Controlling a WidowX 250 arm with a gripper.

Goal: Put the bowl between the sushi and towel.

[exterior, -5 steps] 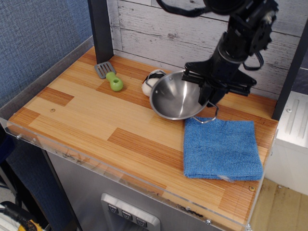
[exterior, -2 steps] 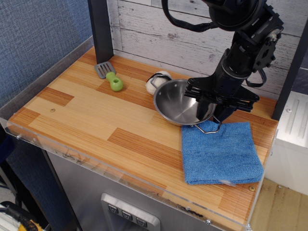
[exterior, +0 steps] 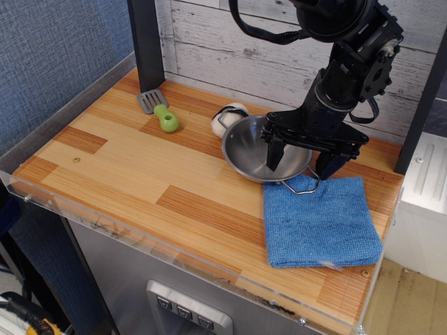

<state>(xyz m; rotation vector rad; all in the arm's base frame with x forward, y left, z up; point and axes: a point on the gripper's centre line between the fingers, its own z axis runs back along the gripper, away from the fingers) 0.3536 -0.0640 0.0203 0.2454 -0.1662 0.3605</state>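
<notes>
The steel bowl rests on the wooden table between the sushi, which touches its far-left rim, and the blue towel at the front right. One wire handle of the bowl lies over the towel's far edge. My gripper is open above the bowl's right rim. One finger hangs inside the bowl and the other outside it, over the towel's edge. Neither finger touches the rim.
A green-handled grey spatula lies at the back left. A dark post stands behind it. A clear acrylic lip runs along the table's front edge. A white unit stands to the right.
The bowl came down from a tilted hold to rest flat on the table. My gripper then opened and let go of its rim.
</notes>
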